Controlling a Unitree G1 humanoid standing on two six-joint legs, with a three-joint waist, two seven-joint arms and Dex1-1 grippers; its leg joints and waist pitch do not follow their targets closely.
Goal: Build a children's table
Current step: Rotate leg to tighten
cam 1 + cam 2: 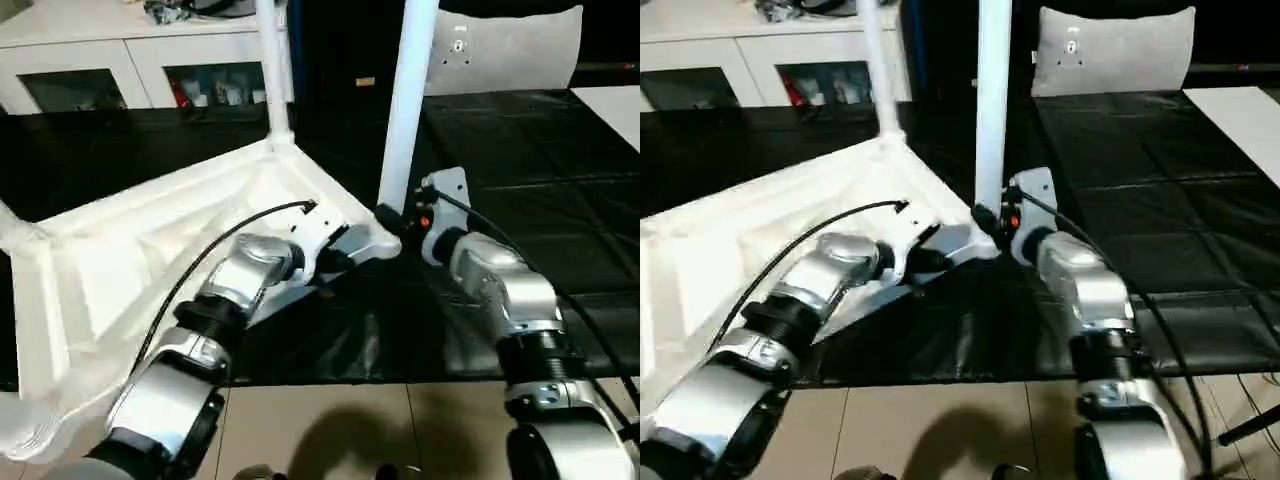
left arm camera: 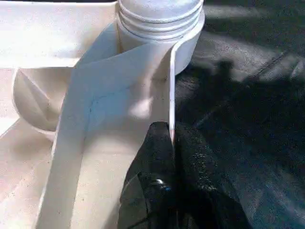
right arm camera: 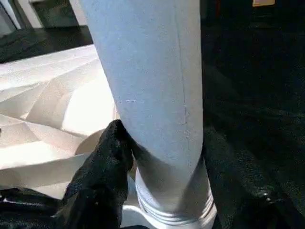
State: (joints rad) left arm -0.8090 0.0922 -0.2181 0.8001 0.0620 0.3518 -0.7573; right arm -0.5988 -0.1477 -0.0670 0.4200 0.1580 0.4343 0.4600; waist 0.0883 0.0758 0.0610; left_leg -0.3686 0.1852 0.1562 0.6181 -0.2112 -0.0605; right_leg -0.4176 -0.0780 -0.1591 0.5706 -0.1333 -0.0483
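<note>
On the black worktop (image 1: 520, 150) lies the white plastic ribbed tabletop (image 1: 130, 250), upside down, 4 white tube legs standing in its sockets. Left hand (image 2: 171, 143) pinches its rim; right hand (image 3: 162, 152) clasps the near leg (image 1: 408, 110).

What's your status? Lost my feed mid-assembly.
Left claw shut on tabletop rim. Right claw around near-corner leg at its socket. Far leg standing. Nothing in the way.

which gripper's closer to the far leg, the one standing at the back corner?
Right. The right gripper grips the near leg's base; the left gripper pinches the tabletop's front rim, farther away.
</note>
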